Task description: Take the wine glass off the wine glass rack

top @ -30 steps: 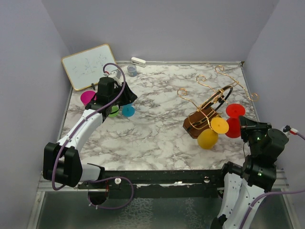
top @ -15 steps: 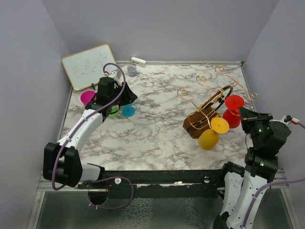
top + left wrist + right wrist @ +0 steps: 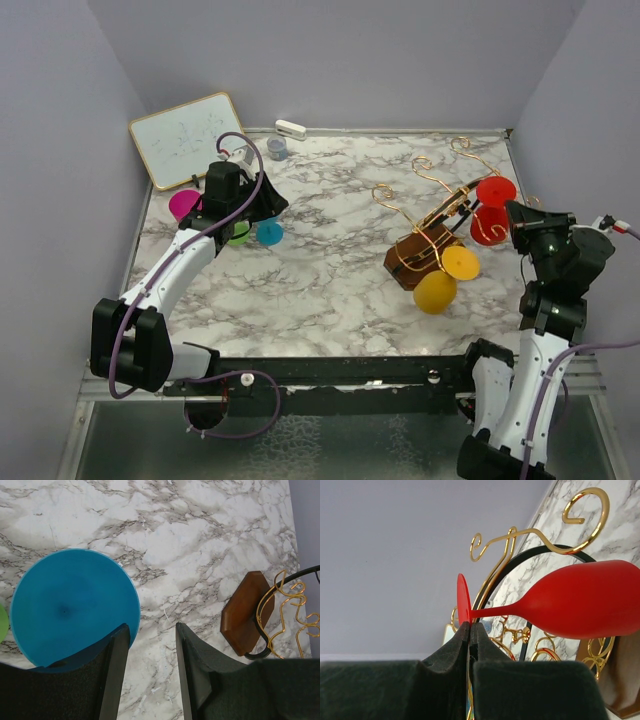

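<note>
— Where's your glossy red wine glass [image 3: 580,600]?
— Three o'clock, close by the curly gold-wire wine glass rack [image 3: 420,255]. Only the wrist view shows your right gripper [image 3: 470,630] pinching its thin disc foot; your left gripper [image 3: 151,630] gapes.

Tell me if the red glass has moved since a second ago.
Yes: the red glass went toward the far wall, measured against the rack base.
</note>
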{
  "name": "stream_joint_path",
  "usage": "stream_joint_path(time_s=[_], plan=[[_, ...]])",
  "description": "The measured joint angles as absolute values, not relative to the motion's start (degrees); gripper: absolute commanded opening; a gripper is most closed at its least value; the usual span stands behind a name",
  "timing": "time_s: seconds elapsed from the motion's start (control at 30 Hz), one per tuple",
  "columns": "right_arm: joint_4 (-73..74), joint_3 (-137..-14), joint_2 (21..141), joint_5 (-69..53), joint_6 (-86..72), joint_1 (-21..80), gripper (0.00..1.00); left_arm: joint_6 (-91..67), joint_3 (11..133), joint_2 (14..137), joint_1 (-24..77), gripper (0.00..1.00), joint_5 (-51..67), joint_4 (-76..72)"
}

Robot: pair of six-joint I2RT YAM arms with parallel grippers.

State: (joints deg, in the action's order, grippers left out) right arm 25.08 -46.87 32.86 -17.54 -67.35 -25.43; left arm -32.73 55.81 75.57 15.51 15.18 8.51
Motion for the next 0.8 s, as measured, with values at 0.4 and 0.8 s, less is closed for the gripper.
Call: stream_joint_path(time_s=[0.4,0.8], plan=[[20.32,-56.14,40.14,-21.71,-67.24,-25.04,0.01,-32.71,55.81,75.57,15.51,0.44,15.18,8.56],[18.92,-69.19,44.95,-26.28,-66.92,-24.56,0.01,-32.71,55.81,75.57,15.51,0.44,15.16,8.58]])
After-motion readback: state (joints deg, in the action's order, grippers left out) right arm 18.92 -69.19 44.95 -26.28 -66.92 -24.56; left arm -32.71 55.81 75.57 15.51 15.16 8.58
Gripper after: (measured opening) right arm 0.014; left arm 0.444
